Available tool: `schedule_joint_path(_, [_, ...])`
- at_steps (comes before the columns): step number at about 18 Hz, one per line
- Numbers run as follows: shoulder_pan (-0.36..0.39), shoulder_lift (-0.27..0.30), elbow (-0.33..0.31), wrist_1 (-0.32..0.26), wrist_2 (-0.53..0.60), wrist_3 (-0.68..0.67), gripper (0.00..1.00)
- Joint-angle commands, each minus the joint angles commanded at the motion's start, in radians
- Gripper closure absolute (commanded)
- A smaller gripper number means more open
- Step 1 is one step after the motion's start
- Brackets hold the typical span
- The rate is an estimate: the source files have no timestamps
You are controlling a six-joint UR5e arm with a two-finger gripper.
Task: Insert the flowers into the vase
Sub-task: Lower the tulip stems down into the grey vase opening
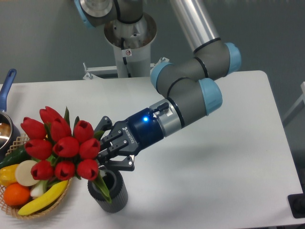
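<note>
A: What is held by the hand (110, 151)?

B: The flowers (59, 147) are clamped between its fingers, gripped low on the bunch, where the leaves and stems are gathered. The red buds are spread to the left of the hand, above the bench (224, 157) and partly in front of the wicker basket (19, 210).

A: And where is the vase (109, 192) found?

B: It is stood upright on the bench, directly below the hand and just beside the basket. A green leaf is seen hanging down in front of its rim and its dark opening, with the tip outside; the stem ends cannot be clearly seen. The buds are kept well above the rim.

A: What is carried in the basket?

B: A banana (42, 198), an orange (16, 194), a pale round piece (27, 172) and a cucumber (12, 157) are laid in it.

A: Anything else at that edge?

B: A metal pot (5, 128) with a blue handle is cut off by the frame at the far left.
</note>
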Motion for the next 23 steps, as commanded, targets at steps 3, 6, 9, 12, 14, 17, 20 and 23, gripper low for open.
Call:
schedule_joint_path(3, [0.002,-0.006,0.003,0.0,0.0,0.002,0.79])
schedule_joint_path(6, [0.003,-0.014,-0.002,0.0,-0.002,0.002,0.79])
schedule_joint_path(9, [0.003,-0.015,-0.008,0.0,-0.002,0.002,0.79])
schedule_joint_path(12, [0.003,-0.023,-0.009,0.0,-0.002,0.002,0.79])
schedule_joint_path(14, [0.003,-0.028,-0.015,0.0,-0.002,0.002,0.79])
schedule_joint_path(17, [0.002,-0.037,-0.023,0.0,-0.002,0.002,0.79])
schedule_joint_path(20, [0.003,-0.04,-0.04,0.0,-0.002,0.014,0.79])
schedule_joint_path(23, [0.008,-0.046,-0.067,0.0,-0.002,0.032,0.79])
